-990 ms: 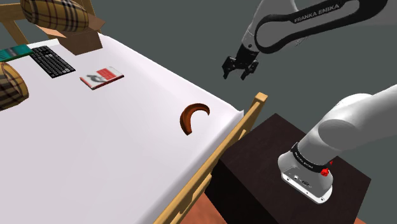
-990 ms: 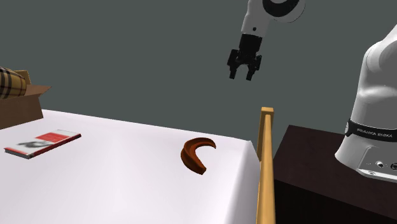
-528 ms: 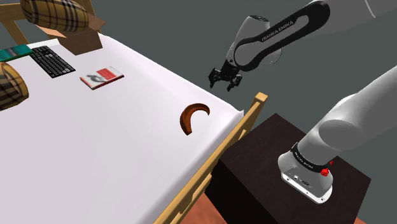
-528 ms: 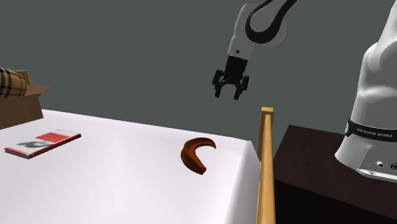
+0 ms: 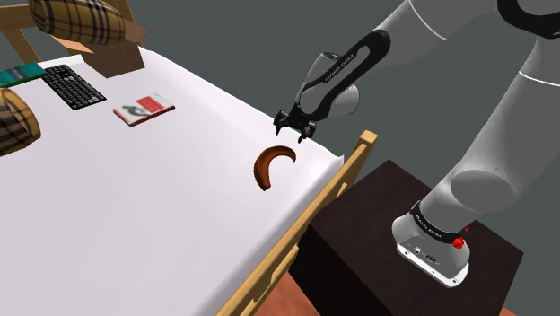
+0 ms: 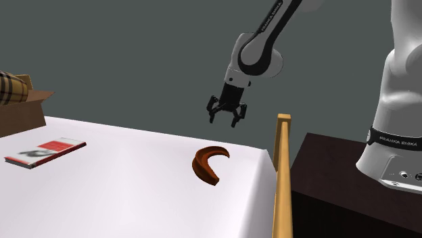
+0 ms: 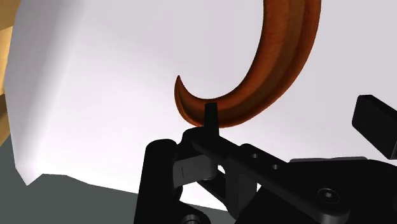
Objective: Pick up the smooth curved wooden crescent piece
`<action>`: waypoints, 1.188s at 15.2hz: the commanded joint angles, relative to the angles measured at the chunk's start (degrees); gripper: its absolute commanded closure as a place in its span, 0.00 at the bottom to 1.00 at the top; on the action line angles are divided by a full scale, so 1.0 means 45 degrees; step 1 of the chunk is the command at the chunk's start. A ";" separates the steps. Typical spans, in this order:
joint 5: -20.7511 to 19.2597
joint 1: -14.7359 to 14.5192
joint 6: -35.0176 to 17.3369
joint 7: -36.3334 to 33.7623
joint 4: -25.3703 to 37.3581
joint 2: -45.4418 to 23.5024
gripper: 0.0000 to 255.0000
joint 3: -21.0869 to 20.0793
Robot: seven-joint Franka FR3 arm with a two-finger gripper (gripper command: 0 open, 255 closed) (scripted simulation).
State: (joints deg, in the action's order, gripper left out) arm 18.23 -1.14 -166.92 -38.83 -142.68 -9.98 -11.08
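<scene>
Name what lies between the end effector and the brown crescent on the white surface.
Nothing: in the second exterior view the end effector hangs above the crescent, with bare air between them.

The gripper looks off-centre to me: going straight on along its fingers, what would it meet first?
Likely the pointed end of the crescent piece, which lies just ahead. The middle of the open gripper may instead land on the white surface beside it. Depth is unclear.

Open air btwn hand [image 5: 293, 135] & crescent [image 5: 272, 165]; wooden rail [image 5: 357, 157] nr 1 side.
</scene>
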 commanded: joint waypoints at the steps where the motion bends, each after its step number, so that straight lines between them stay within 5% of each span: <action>1: 0.0411 -0.0029 -0.0715 -0.0236 0.0505 -0.1083 0.00 -0.0127; 8: 0.1229 -0.0286 -0.2246 -0.1358 0.3300 -0.4893 0.00 -0.0342; 18: 0.1230 -0.0014 -0.3182 -0.1094 0.4003 -0.6508 0.00 -0.0658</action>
State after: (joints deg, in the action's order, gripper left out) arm 23.76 -1.22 -181.05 -43.78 -124.72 -39.05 -13.98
